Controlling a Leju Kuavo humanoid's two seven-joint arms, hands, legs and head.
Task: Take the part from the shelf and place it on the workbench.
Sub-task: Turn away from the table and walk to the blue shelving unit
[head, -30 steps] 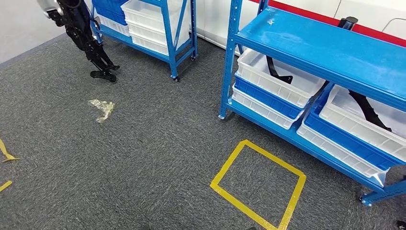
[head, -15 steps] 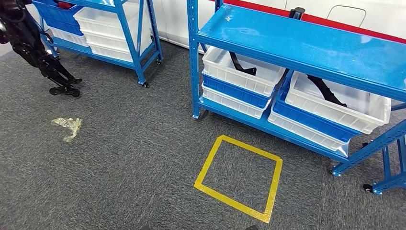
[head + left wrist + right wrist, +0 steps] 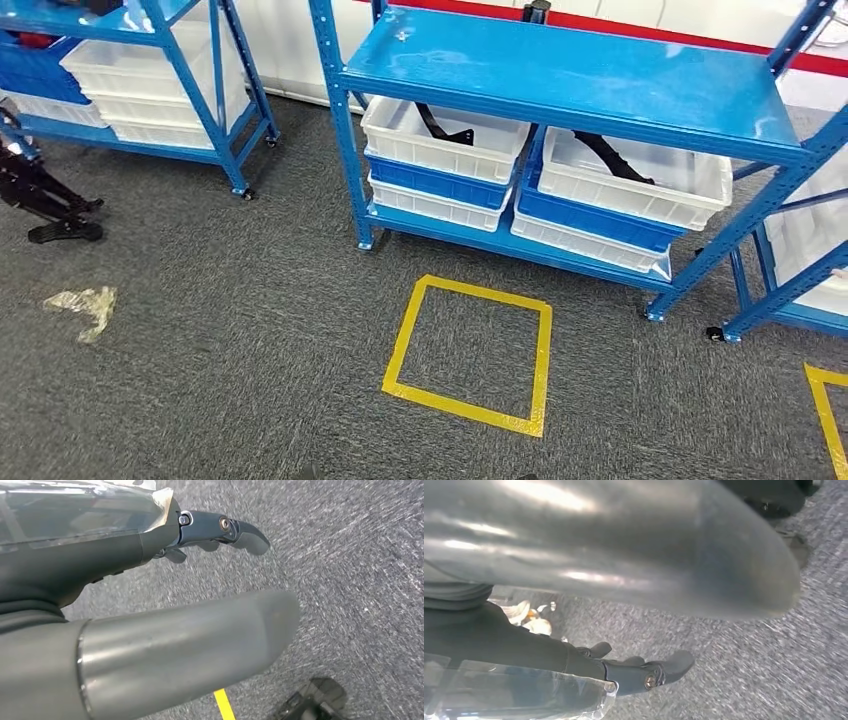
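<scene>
A blue shelf rack (image 3: 590, 80) stands on grey carpet (image 3: 250, 330), far ahead of both hands' fingers, with a yellow tape square (image 3: 470, 350) on the floor before it. Two white bins (image 3: 440, 140) sit on its lower tier, each holding a black part (image 3: 440, 128). The left hand (image 3: 200, 540) hangs over carpet, fingers (image 3: 240, 530) extended, nothing in them. The right hand (image 3: 624, 672) likewise holds nothing, fingers (image 3: 669, 667) stretched out.

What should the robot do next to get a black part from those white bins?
Probably step forward onto the yellow square, since the black part lies in a white bin on the blue shelf beyond it, and the left hand and right hand hang empty over carpet.
</scene>
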